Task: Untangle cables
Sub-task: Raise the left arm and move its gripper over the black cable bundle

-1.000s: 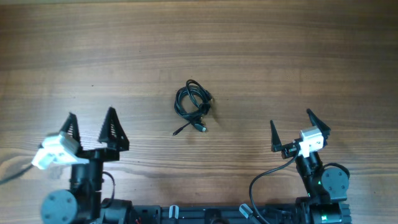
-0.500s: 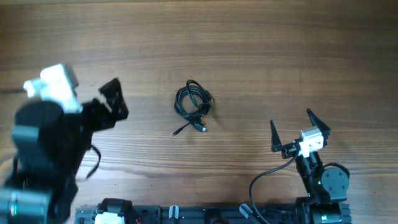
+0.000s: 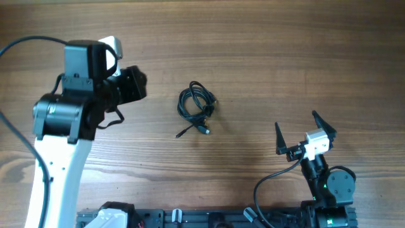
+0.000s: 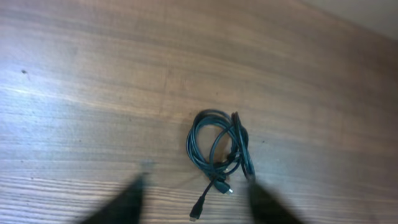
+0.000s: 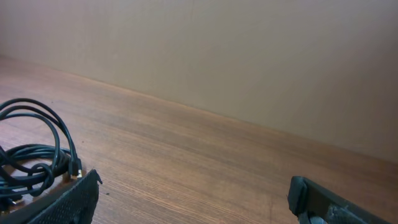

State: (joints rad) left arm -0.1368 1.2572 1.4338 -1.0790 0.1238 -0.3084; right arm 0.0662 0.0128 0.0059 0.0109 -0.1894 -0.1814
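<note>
Jaws parted, both arms; left arm [image 3: 63, 120] raised, wrist facing cables [image 3: 197, 105].

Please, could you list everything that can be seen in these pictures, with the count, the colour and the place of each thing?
tangled bundle of thin black cables: one bundle, black, middle of the table; the number of cords cannot be told
brown wooden table: one, brown, under everything
plain beige wall: one, beige, behind the table's far edge in the right wrist view
left arm: one, white and black, left side of the table
right arm: one, black, near edge at the right
left end effector: one, black, left of the bundle and apart from it, open, empty
right end effector: one, black fingers on a white body, right of the bundle and nearer, open, empty
</note>
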